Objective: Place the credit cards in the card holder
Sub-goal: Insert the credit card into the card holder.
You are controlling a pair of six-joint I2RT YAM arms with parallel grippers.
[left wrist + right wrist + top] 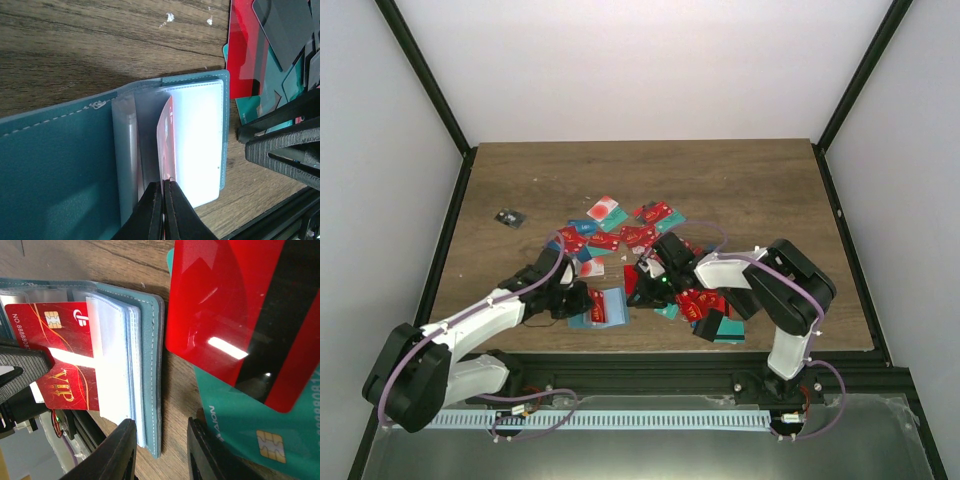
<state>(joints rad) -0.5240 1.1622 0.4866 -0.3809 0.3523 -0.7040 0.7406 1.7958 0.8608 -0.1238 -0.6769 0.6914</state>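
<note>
The teal card holder [55,165] lies open on the table near the front edge [603,312], its clear sleeves fanned up. My left gripper [163,186] is shut on a red VIP credit card [65,352] that stands on edge, partly slid between the sleeves. My right gripper [161,427] is open and straddles the holder's outer cover edge [150,365]: one finger by the sleeves, the other on the table with a gap to the cover. More credit cards [625,235], mostly red, lie scattered behind the holder.
A red card with a black stripe [225,315] and a teal chip card [240,430] lie just right of the holder. Black cards lie at the front right and a small black object [508,217] at the back left. The table's front rail runs close in front of both grippers.
</note>
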